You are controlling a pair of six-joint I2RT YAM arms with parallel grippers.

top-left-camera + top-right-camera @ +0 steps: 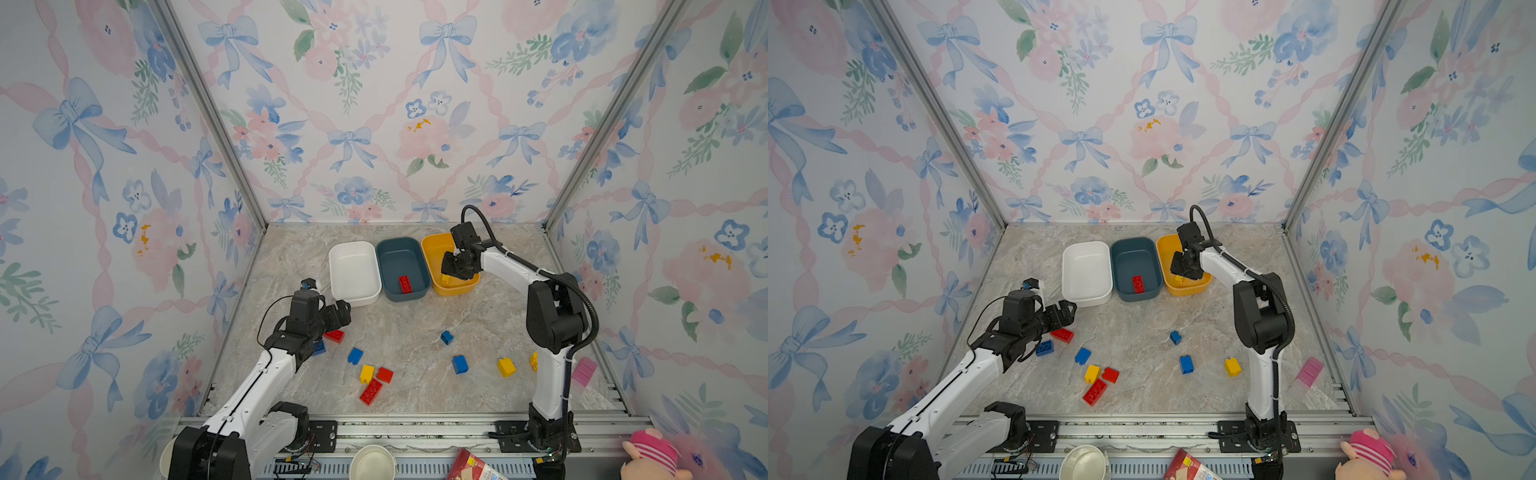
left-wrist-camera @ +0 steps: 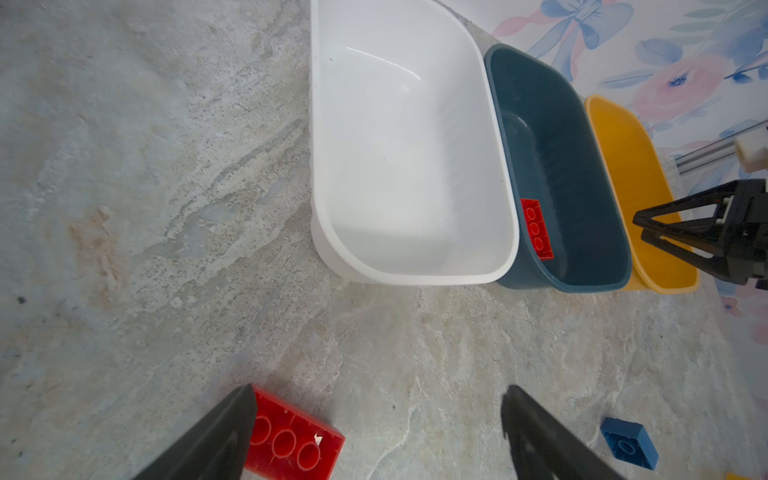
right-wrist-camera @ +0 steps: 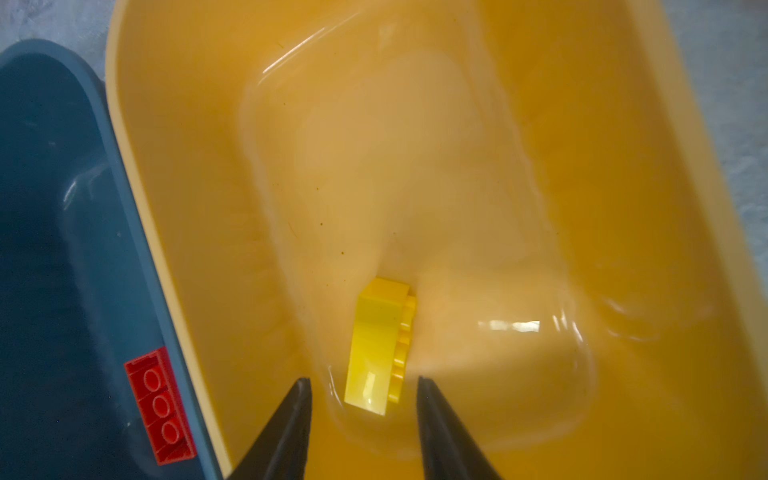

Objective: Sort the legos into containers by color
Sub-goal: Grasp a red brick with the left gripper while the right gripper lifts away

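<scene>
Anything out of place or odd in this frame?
One thing: a long red brick lies in the teal tub, a colour mismatch, while the white tub is empty. The yellow brick sits in the yellow tub.

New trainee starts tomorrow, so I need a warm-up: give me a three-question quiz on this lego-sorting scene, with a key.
1. True or false: the white tub is empty.
2. What colour is the brick lying below the open right gripper, inside the yellow tub?
3. The one red brick inside a tub lies in: A white tub, B teal tub, C yellow tub.
Key: 1 true; 2 yellow; 3 B.
</scene>
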